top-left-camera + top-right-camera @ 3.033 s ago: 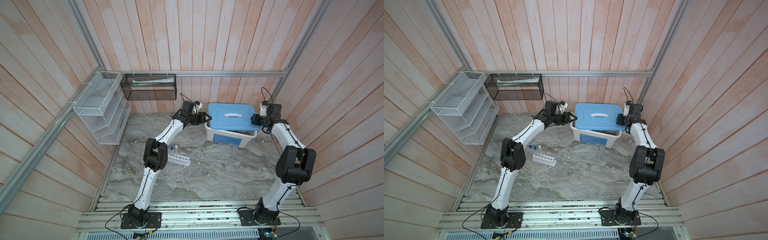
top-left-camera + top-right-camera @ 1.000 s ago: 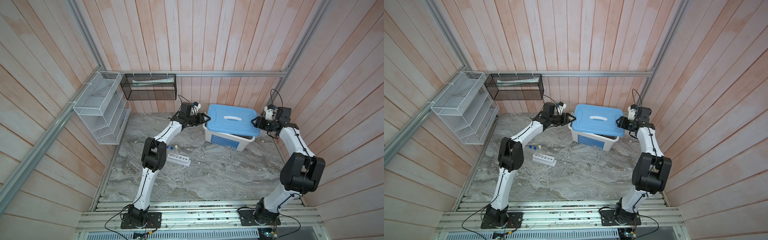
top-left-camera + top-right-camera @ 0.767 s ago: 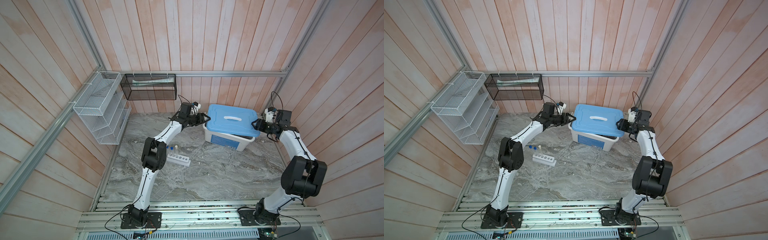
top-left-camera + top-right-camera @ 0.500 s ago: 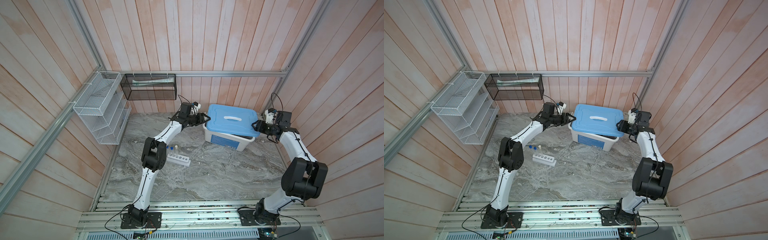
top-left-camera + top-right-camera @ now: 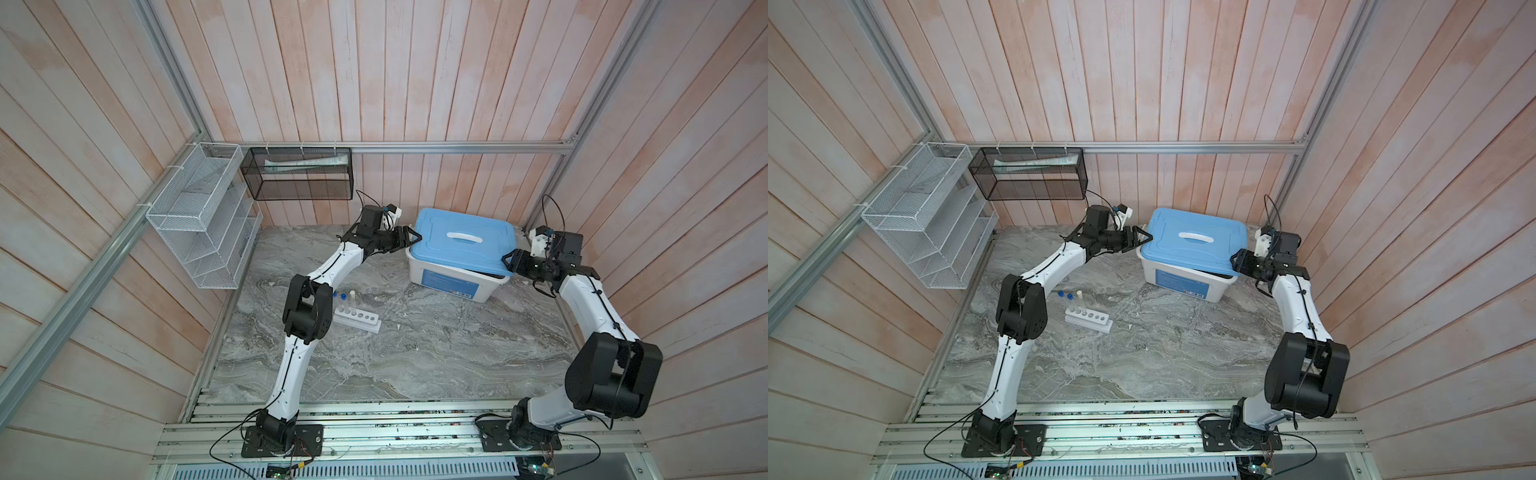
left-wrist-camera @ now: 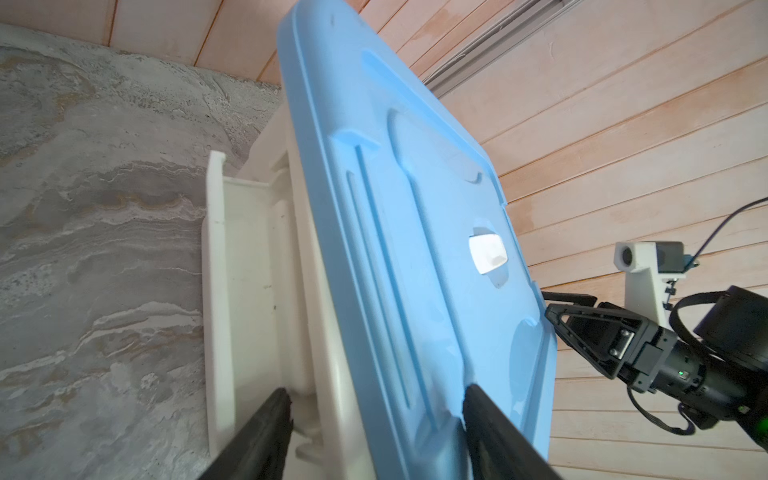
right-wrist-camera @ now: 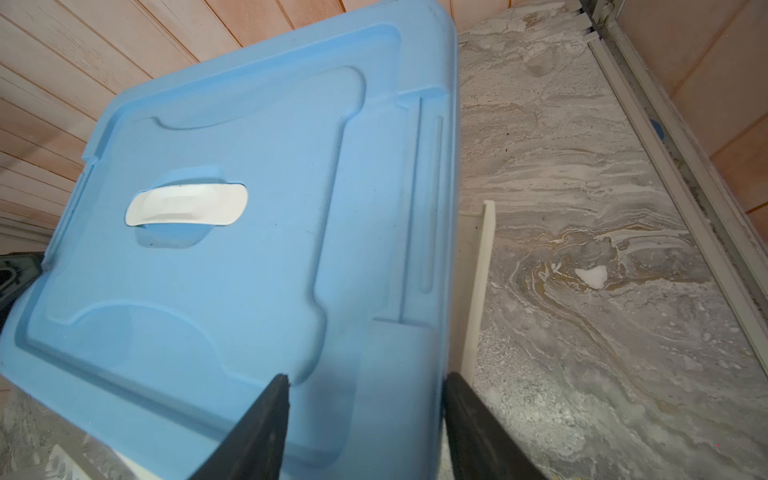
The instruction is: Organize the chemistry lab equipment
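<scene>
Nearest us on the marble table (image 5: 415, 357), the white rack (image 5: 362, 322) lies with its long axis across the table. The three test tubes (image 5: 351, 302) seem to stand at its left end, just beside the elbow of the left arm (image 5: 308, 312). So it sits well back from both pincers, toward the bases, and the left arm is nearer. Farther off, the left gripper (image 5: 411, 240) and right gripper (image 5: 510, 262) straddle opposite ends of the blue lid (image 5: 459, 249), which rests askew on the white bin (image 5: 451, 284). Their jaws stand parted around its rim, but we cannot tell whether they pinch it. The lid hides the bin's inside, and the tubes' feet are too small to read.
</scene>
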{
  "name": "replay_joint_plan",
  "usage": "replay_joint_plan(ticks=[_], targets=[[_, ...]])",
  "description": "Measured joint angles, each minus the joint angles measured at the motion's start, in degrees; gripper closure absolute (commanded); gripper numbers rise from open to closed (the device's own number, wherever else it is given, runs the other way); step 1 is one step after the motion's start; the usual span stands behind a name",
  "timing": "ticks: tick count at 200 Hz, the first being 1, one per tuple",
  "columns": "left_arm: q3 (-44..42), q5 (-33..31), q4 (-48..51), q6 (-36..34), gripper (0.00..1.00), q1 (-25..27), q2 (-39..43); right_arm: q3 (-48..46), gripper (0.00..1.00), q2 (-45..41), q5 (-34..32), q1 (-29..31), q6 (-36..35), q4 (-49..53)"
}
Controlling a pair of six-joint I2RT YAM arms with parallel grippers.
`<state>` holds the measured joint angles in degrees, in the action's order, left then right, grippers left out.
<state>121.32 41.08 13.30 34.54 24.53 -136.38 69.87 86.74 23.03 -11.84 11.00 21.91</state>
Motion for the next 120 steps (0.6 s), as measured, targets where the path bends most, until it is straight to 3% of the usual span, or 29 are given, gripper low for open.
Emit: replay_joint_plan(ticks=[120], targets=[[-4.4, 1.7, -4.5, 0.0, 0.33, -0.9, 1.5, -2.4, 0.42, -3.0, -3.7, 4.1, 1.4, 1.6]])
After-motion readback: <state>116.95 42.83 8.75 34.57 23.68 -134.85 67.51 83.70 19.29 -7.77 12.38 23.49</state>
